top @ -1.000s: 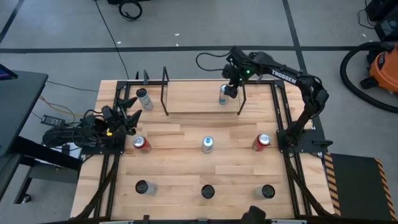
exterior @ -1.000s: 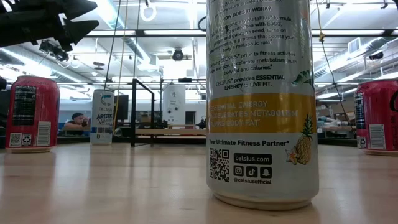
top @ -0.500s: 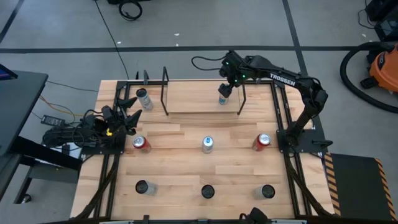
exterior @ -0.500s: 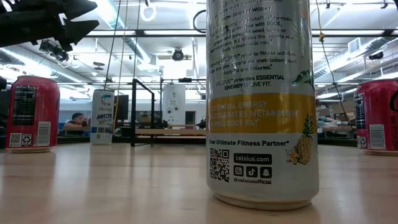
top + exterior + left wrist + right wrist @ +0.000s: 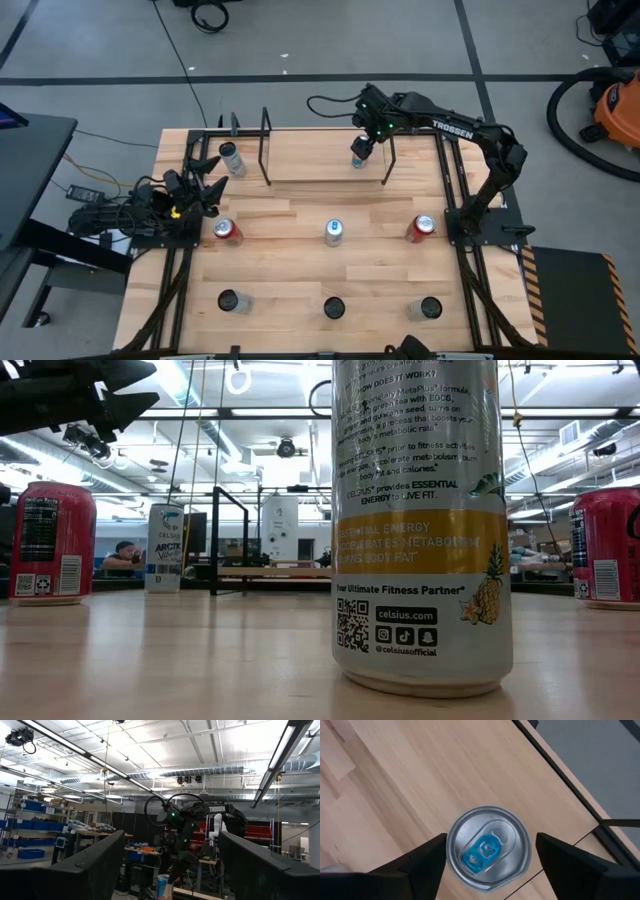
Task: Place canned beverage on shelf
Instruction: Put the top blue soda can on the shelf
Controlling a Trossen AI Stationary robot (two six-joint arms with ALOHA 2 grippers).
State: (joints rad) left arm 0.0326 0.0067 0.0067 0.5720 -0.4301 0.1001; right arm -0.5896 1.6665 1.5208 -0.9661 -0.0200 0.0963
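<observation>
A wooden table [image 5: 300, 230] is seen from above with a low shelf [image 5: 320, 155] set along its far edge, its light board framed by thin black rods. The right arm [image 5: 470, 130], marked TROSSEN in white, is stretched across the far right corner, and the right gripper [image 5: 362, 143] is placed over a silver can with a blue tab [image 5: 487, 849] standing upright on the right end of the shelf board. In the right wrist view the fingers [image 5: 420, 862] are spread wide on either side of the can's lid, apart from it. The left arm [image 5: 150, 205] is parked at the left edge of the table, the left gripper [image 5: 205, 180] raised and its fingers [image 5: 90, 865] held wide open.

Other cans are spread over the table: a silver can [image 5: 231, 158] at the far left, two red cans [image 5: 226, 231] [image 5: 422, 228] and a blue-topped can [image 5: 333, 231] in the middle row, and three dark-topped cans [image 5: 333, 308] in the near row. In the low view, a tall can [image 5: 420, 520] is printed "CELSIUS", "ESSENTIAL ENERGY", "Your Ultimate Fitness Partner" and "celsius.com" beside a QR code and a pineapple drawing; a farther can [image 5: 165, 548] reads "ARCTIC".
</observation>
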